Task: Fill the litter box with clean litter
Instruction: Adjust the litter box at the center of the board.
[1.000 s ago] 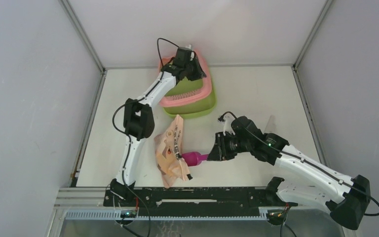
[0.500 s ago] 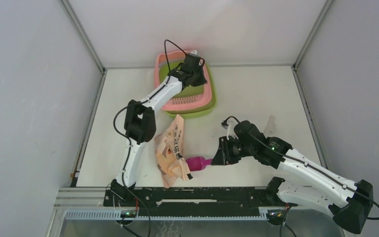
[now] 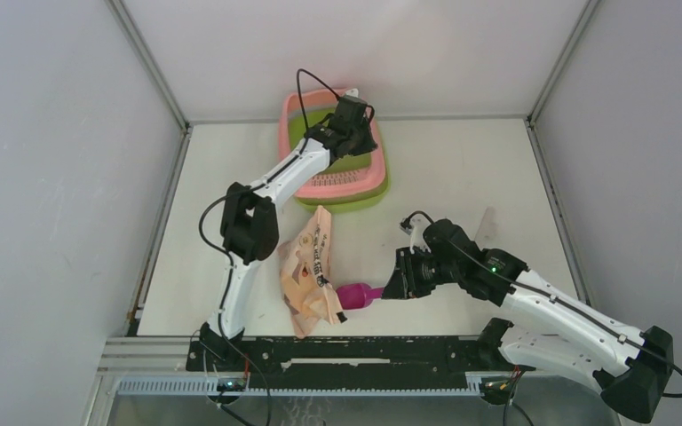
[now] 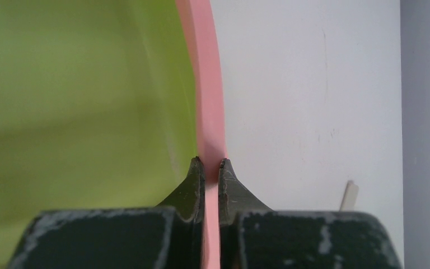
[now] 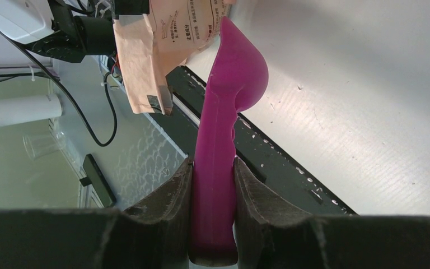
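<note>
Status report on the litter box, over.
Left gripper shut on litter box rim. Right gripper shut on scoop, beside bag. No litter seen in basin.

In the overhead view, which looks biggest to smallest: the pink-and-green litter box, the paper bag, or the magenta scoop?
1. litter box: clearly the largest, though it sits farthest back.
2. bag: noticeably smaller.
3. scoop: smallest by far, and only partly visible.

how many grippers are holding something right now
2. The left gripper is shut on the litter box at its pink rim, at the box's right side. The right gripper clamps the scoop by its handle, near the front beside the bag.
</note>
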